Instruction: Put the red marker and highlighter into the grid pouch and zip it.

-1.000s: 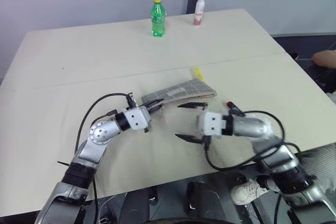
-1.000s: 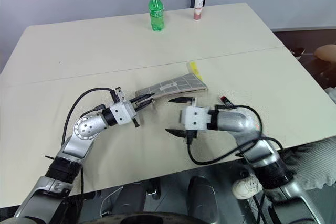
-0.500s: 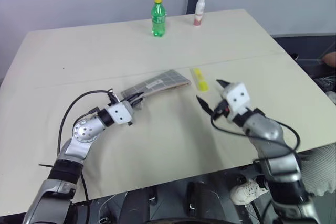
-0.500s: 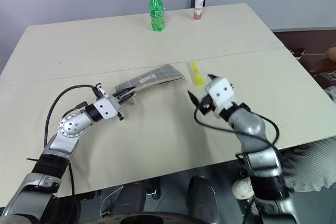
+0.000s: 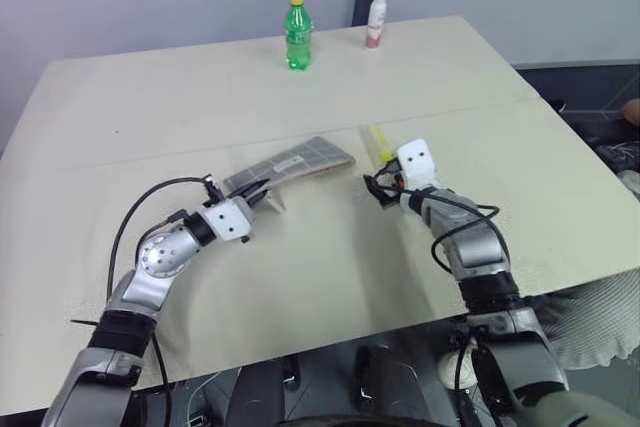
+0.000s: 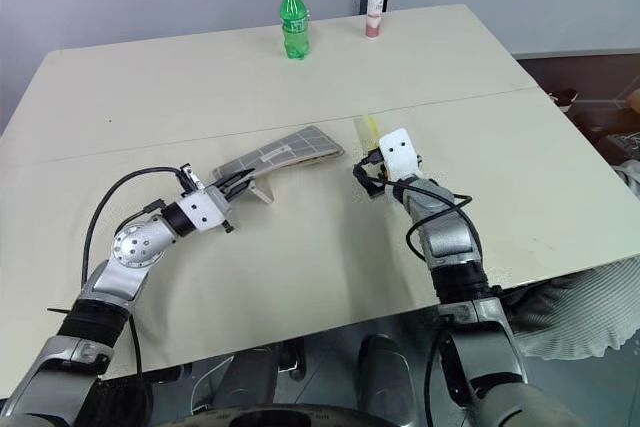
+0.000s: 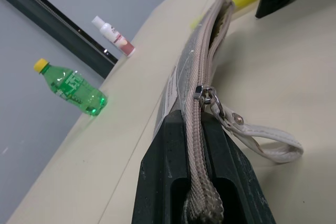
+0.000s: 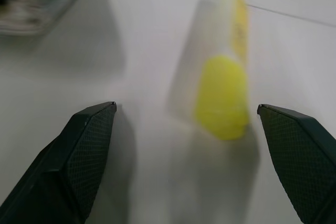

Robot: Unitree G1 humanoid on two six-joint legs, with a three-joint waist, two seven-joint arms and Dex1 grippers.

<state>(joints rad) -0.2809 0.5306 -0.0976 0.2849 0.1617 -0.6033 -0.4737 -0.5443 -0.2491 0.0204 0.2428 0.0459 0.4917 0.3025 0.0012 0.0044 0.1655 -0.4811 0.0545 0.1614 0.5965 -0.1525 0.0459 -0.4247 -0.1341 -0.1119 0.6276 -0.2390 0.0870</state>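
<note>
The grid pouch [image 5: 292, 164] is held up off the table, and my left gripper [image 5: 256, 194] is shut on its near end. In the left wrist view the fingers [image 7: 163, 145] clamp the zipper edge. The pull tab [image 7: 208, 97] sits just past them, and the pouch mouth gapes further along. The yellow highlighter [image 5: 378, 143] lies to the right of the pouch. My right gripper [image 8: 184, 109] is open just short of the highlighter [image 8: 223, 90], fingers either side of its line and not touching it. The red marker is hidden.
A green bottle [image 5: 297, 31] and a white and pink bottle [image 5: 375, 20] stand at the table's far edge. A seam [image 5: 150, 154] crosses the tabletop behind the pouch. The table's right edge [image 5: 600, 162] is close to my right arm.
My right gripper has swung from near the table's front forward to the highlighter, rolling as it went. My left gripper has drawn the pouch leftwards, away from the highlighter.
</note>
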